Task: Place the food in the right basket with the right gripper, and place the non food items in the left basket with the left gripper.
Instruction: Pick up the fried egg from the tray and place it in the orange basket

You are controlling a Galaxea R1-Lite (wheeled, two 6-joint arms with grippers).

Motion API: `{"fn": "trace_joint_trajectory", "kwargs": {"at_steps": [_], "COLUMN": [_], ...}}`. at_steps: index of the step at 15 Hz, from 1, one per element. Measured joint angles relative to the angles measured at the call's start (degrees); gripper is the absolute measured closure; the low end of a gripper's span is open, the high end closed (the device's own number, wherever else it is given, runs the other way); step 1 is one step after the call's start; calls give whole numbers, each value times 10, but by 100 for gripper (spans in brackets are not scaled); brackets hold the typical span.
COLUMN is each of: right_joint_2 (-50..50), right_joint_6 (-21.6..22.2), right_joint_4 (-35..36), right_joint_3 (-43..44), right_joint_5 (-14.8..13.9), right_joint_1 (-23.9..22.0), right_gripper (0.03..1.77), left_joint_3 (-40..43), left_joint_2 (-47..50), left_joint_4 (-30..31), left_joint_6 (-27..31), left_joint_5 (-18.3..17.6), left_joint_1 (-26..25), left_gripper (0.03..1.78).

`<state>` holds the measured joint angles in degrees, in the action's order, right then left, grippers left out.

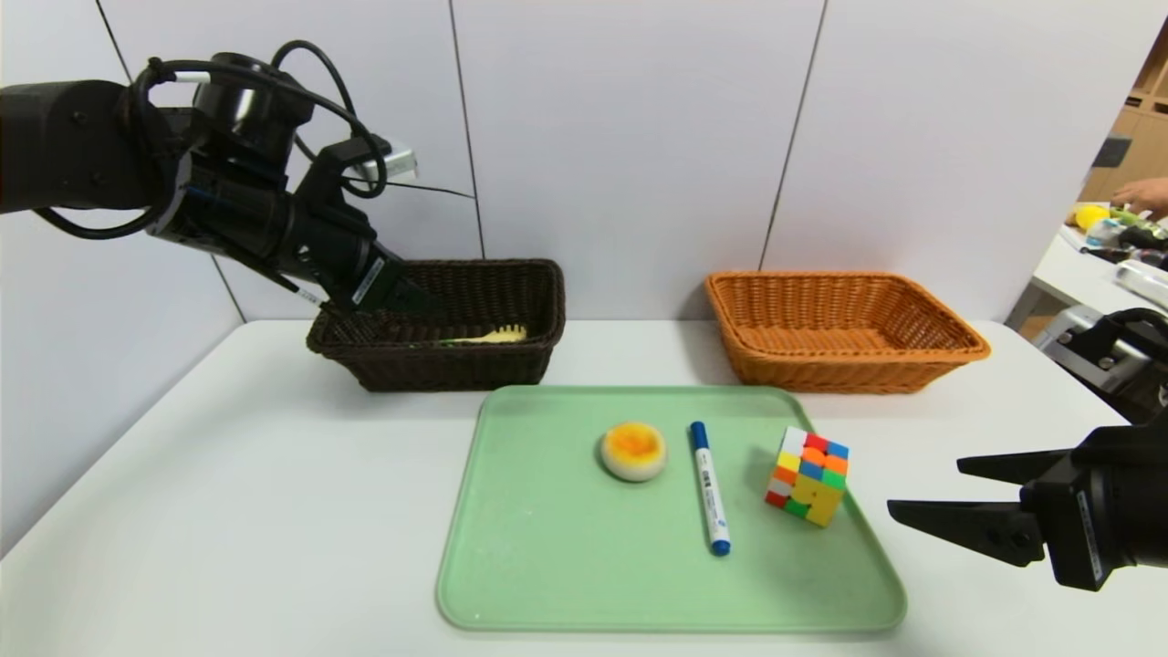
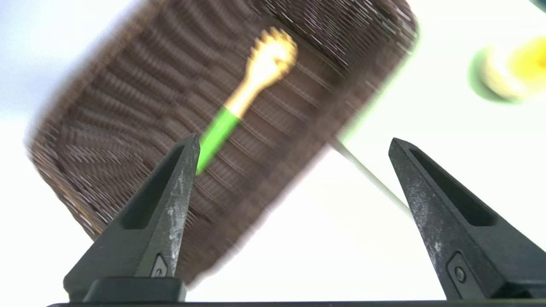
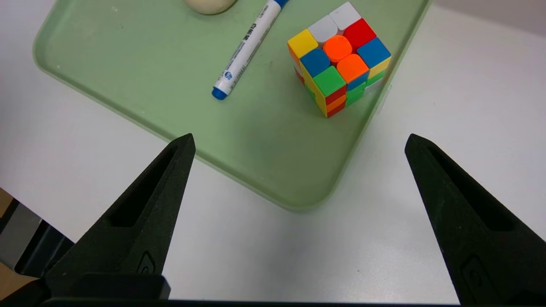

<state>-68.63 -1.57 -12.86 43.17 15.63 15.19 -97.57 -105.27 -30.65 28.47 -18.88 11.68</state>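
Left end effector [image 2: 295, 139], apparently above dark basket [image 1: 456, 369]; yellow, green-handled fork [image 2: 258, 77].

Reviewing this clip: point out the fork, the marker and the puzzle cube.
Fork [image 2: 268, 59]: left wrist view, on its pale yellow head.
Marker [image 1: 710, 488]: head view, on its white barrel.
Puzzle cube [image 3: 338, 49]: right wrist view, on an orange square.

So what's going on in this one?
The left gripper hangs open over the dark basket, where the fork lies inside. Nothing is in its jaws. The bun, marker and puzzle cube sit on the green tray. The right gripper waits open beside the tray; the orange basket is empty.
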Motion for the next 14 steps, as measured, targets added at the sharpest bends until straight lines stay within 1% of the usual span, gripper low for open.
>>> {"fn": "trace_joint_trajectory", "kwargs": {"at_steps": [2,4,8,10,14], "right_joint_2": [3,-4,-47,-78,-153], "right_joint_6": [-1,-3,-6,-6,-6], "right_joint_4": [0,0,0,-1,-8], "right_joint_3": [5,20,61,94,175], "right_joint_5": [0,0,2,0,-3], "right_joint_1": [0,0,7,24,78], "right_gripper": [10,10,10,10,10], "left_joint_3": [74,149,264,302,347], "left_joint_2": [48,100,188,214,246], "left_joint_4": [1,3,5,5,5], "left_joint_6": [-5,-28,-128,-150,-155], "left_joint_5": [1,1,2,4,5], "left_joint_1": [2,3,4,4,4], "left_gripper": [21,18,15,14,14]}}
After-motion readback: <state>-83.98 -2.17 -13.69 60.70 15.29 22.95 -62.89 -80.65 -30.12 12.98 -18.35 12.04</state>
